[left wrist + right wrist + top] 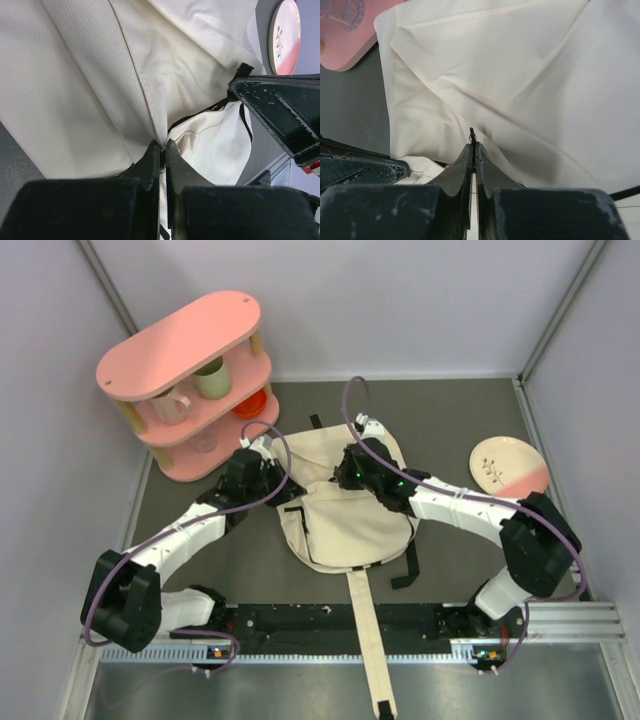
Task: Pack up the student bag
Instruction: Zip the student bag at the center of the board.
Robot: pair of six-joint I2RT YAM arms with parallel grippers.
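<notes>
Item: student bag [345,525], mid-table, long axis running straight away from you. Left gripper [161,150] pinches a fold of its far-half cloth at the side edge, right gripper its black zip pull nearer centre. Your next pull probably spreads across that axis.

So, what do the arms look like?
The left arm and right arm have white shells, bulky black joints and looping purple cables. Green lights glow near the right wrist. The left gripper and right gripper have black, scuffed, wedge-shaped fingers.
</notes>
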